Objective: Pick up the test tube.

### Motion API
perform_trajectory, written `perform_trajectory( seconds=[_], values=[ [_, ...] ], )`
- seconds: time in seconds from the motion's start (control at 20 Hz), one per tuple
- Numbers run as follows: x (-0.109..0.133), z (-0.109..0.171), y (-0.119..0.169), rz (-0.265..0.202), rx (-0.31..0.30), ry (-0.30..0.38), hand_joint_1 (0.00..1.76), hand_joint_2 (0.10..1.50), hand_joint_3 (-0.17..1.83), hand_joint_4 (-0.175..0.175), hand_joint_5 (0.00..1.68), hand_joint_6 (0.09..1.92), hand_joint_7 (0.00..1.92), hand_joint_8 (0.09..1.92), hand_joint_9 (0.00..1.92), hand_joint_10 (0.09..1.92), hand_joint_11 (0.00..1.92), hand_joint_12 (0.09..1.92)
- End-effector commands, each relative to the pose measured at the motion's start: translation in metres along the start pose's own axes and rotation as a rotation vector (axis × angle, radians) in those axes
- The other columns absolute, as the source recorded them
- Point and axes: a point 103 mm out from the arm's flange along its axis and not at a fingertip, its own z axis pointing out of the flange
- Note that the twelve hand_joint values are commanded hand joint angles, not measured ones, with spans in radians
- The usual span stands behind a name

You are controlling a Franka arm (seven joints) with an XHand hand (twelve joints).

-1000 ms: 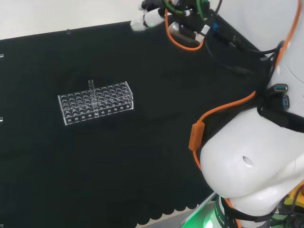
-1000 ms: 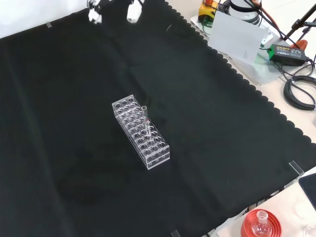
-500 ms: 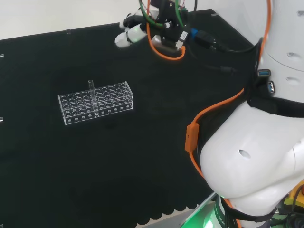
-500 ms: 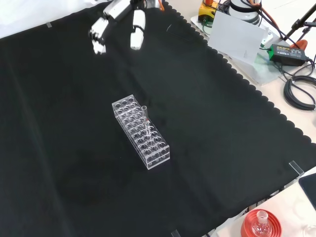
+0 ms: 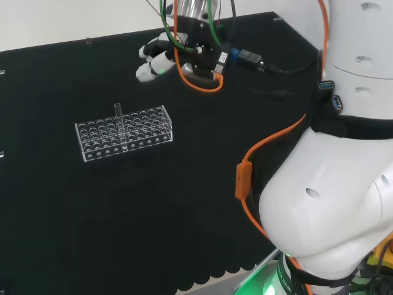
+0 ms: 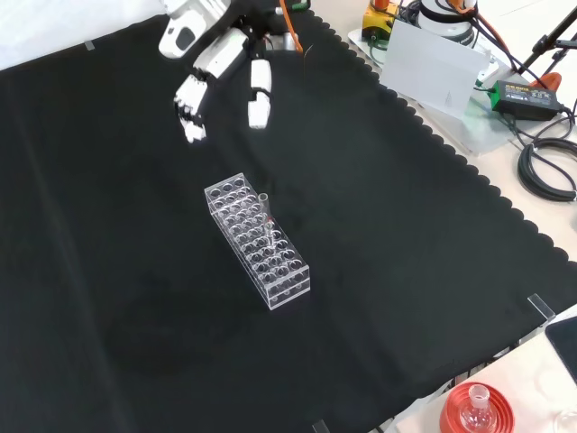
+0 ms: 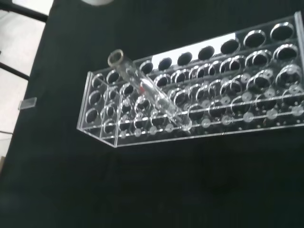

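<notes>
On the black cloth [image 6: 424,225] stands a clear rack [image 6: 258,241] with many round holes, and one clear tube [image 6: 267,216] sits in it. From the front, the rack runs from upper left to lower right near the middle of the cloth, and the tube rises from a hole along its right edge, toward the far end. From the head camera the rack [image 5: 123,141] lies left of centre, and the tube [image 5: 118,120] stands upright in its near row, a little left of the rack's middle, its open mouth well above the holes. My wrist camera looks down on the rack [image 7: 199,107] at a slant, so the tube [image 7: 145,90] appears to lean; its rim is round and open, and its foot is down among the lower holes.

My hand [image 6: 221,63] hangs above the cloth, well apart from the rack and touching nothing. From the front it is up and to the left of the rack's far end, fingers [image 6: 259,93] straight and spread, pointing down toward the cloth. From the head camera my hand [image 5: 155,58] is beyond the rack and to its right, with orange and green cables looped behind it. My fingers are relaxed and hold nothing. A red ribbed stand [image 6: 476,408] with a small flask sits off the cloth at the near right corner in the front camera.
</notes>
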Motion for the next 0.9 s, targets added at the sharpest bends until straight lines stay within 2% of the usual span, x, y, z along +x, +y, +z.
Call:
perform_trajectory(
  seconds=[0.05, 0.2, 0.5, 0.9],
  values=[
    [0.003, 0.025, 0.015, -0.02, 0.042, 0.004, 0.82, 0.9, 0.14, -0.017, 0.36, 0.09, 0.26, 0.77, 0.15, 0.92, 0.0, 1.37],
    [0.007, 0.042, 0.024, -0.03, 0.064, 0.018, 0.83, 0.89, 0.16, -0.019, 0.37, 0.09, 0.28, 0.77, 0.16, 0.91, 0.0, 1.38],
    [0.021, 0.062, 0.036, -0.062, 0.083, 0.044, 0.86, 0.73, 0.48, -0.023, 0.4, 0.09, 0.32, 0.77, 0.2, 0.91, 0.0, 1.39],
    [0.041, 0.086, 0.05, -0.099, 0.126, 0.057, 0.89, 0.7, 0.54, -0.029, 0.45, 0.09, 0.39, 0.78, 0.24, 0.91, 0.0, 1.42]
  ],
)
